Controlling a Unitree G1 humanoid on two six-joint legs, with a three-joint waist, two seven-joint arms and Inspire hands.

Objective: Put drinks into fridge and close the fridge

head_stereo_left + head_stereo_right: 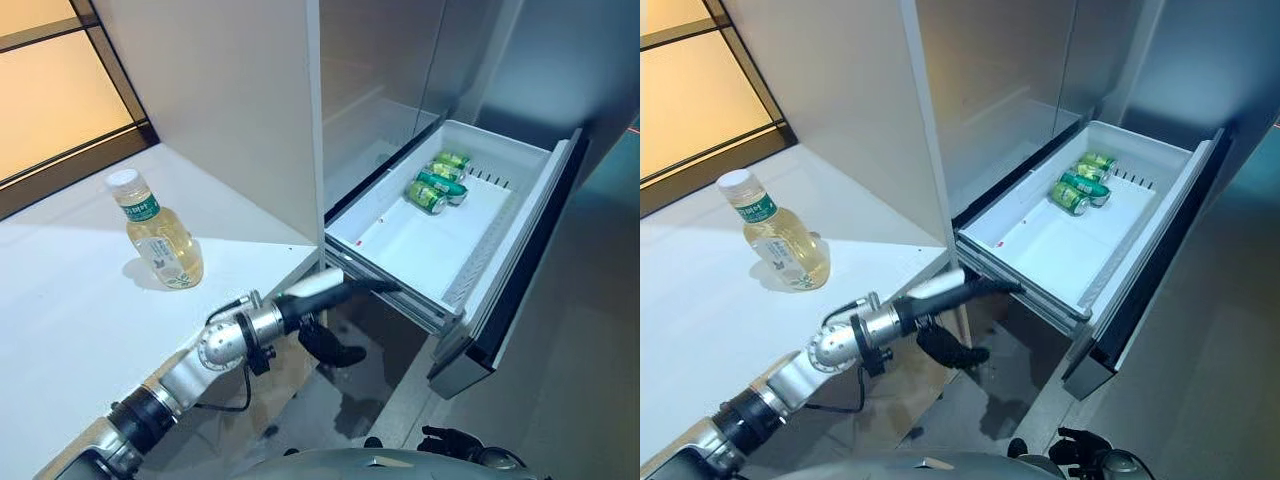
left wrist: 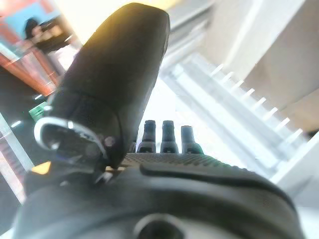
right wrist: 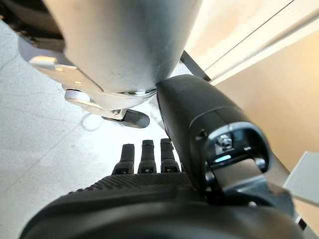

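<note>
My left hand (image 1: 335, 352) hangs below the counter edge, near the open fridge drawer (image 1: 400, 250); fingers straight, holding nothing. My right hand (image 3: 149, 164) shows at the bottom edge of both eye views, fingers straight, empty. Green cans (image 1: 438, 183) lie at the drawer's far end. Yellow drink bottle (image 1: 157, 232) stands upright on the white counter (image 1: 70, 300), left.

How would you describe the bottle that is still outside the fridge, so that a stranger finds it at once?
Start from the white counter left of the open fridge drawer. One clear plastic bottle stands upright there, alone, with pale yellow drink, a white cap and a green label. The other drinks are green cans lying in the drawer.
</note>
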